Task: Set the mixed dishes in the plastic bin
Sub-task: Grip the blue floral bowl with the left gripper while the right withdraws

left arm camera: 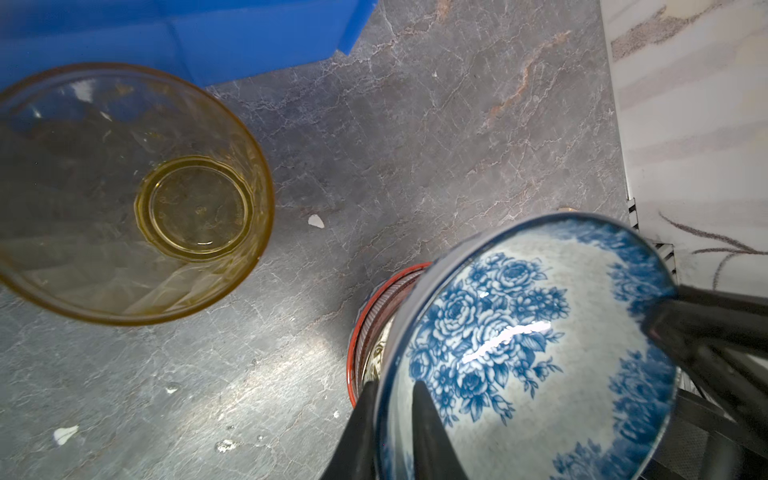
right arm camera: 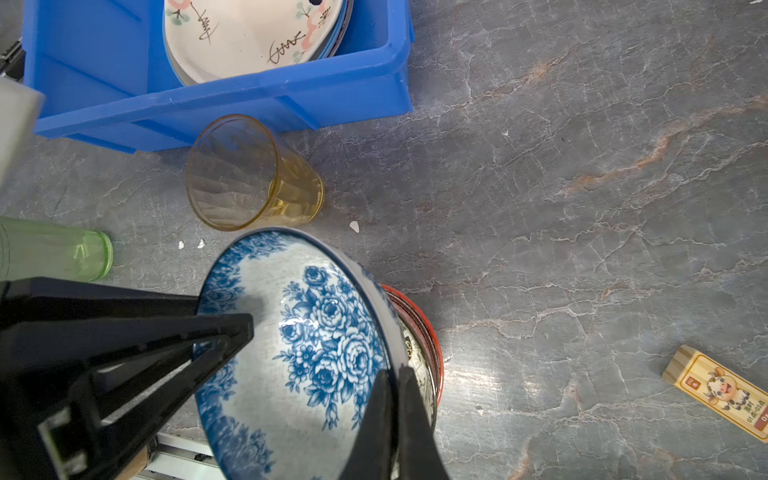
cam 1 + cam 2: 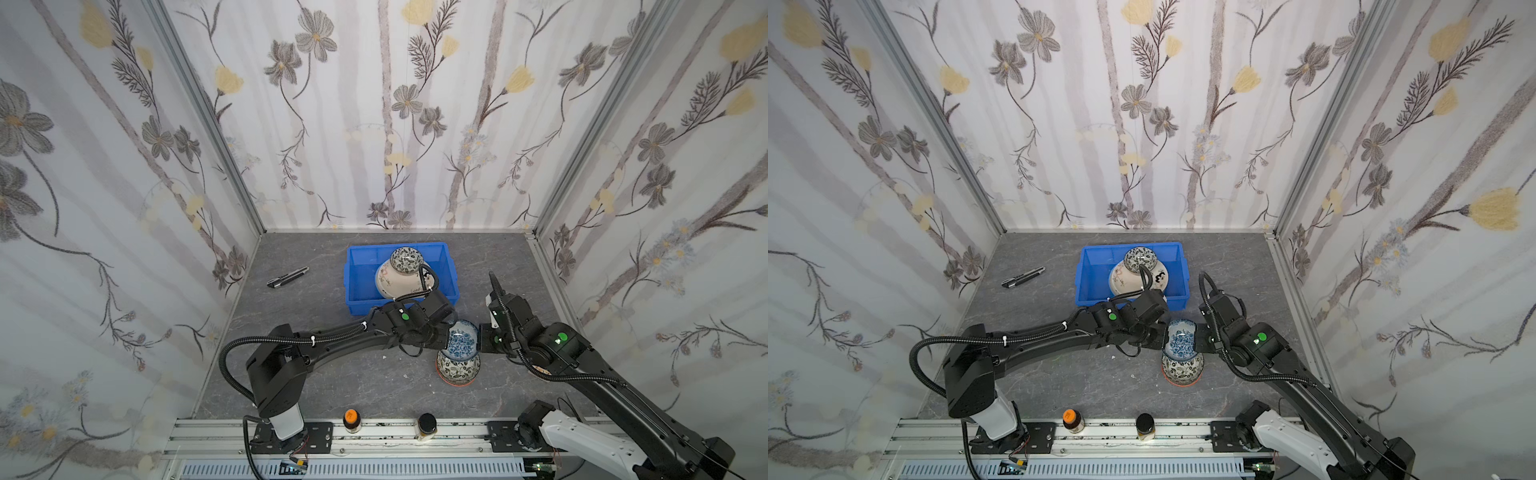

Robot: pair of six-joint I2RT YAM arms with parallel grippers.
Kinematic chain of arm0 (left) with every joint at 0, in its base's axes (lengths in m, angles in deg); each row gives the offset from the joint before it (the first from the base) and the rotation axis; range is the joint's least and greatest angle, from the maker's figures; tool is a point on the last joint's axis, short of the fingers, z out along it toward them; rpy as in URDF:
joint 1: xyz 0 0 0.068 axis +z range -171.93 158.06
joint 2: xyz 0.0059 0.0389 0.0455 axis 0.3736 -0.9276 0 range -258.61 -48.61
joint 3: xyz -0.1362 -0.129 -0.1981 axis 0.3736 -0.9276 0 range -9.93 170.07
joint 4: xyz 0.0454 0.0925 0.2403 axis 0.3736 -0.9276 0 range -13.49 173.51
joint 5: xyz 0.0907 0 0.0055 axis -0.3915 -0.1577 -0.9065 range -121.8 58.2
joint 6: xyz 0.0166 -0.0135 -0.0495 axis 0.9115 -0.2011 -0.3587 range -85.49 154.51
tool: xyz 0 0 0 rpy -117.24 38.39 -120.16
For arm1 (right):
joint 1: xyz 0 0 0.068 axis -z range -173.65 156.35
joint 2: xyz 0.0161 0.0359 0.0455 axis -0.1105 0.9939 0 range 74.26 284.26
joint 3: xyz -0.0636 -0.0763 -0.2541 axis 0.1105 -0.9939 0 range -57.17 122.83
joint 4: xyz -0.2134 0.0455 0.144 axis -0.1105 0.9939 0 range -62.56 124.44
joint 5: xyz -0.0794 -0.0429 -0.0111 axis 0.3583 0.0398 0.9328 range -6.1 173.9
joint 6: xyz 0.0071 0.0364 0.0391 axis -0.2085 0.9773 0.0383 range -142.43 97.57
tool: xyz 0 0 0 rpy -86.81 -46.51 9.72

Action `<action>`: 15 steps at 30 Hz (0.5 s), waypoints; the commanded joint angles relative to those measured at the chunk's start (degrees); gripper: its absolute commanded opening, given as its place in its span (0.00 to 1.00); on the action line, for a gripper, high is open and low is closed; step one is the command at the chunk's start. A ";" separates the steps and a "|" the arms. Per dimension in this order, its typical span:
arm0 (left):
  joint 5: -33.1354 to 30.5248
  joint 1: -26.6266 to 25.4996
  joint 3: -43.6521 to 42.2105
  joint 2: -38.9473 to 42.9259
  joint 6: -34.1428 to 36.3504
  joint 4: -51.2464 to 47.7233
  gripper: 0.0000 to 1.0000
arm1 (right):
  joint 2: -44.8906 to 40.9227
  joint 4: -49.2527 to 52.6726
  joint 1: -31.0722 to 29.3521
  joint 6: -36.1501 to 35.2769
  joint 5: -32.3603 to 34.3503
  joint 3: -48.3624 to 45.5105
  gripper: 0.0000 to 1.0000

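Bare grey worktop (image 3: 353,390) lies open at left. The left tool (image 1: 394,387) pinches one rim of the blue floral ceramic bowl (image 3: 460,343). The bowl is tilted over stacked patterned bowls (image 3: 457,371), just before the bright blue plastic bin (image 3: 360,282). The right tool (image 2: 395,370) pinches the opposite rim.

The green tumbler (image 2: 58,249) runs off the right wrist view's edge

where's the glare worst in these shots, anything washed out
Left wrist view: worst, a white streak of glare across the inside of the bowl and a pale sheen on the table. Right wrist view: just a small glint on the bowl. Both top views: only a tiny glint there.
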 commanded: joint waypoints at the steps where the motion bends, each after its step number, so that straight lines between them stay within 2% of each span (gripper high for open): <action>1: 0.13 -0.11 0.91 -0.44 0.14 0.30 0.06 | 0.11 -4.59 -0.13 -0.22 -0.66 0.14 0.00; 4: 0.03 -0.06 0.90 -0.60 0.36 0.34 0.00 | -0.10 -4.80 -0.12 0.10 -0.93 -0.20 0.00; 8: -0.56 -0.02 1.05 -0.48 0.71 0.21 0.00 | -0.08 -4.88 -0.06 0.11 -0.72 -0.14 0.00; 9: -0.58 0.03 1.12 -0.48 0.82 0.21 0.00 | -0.01 -4.91 -0.08 0.07 -0.70 -0.09 0.02; 13: -1.23 0.76 1.21 0.37 1.54 0.05 0.00 | -0.97 -4.76 -0.02 0.27 0.41 0.51 0.24; 15: -1.22 1.55 1.43 0.94 2.03 -0.08 0.00 | -1.88 -4.24 0.08 0.49 1.06 1.20 0.28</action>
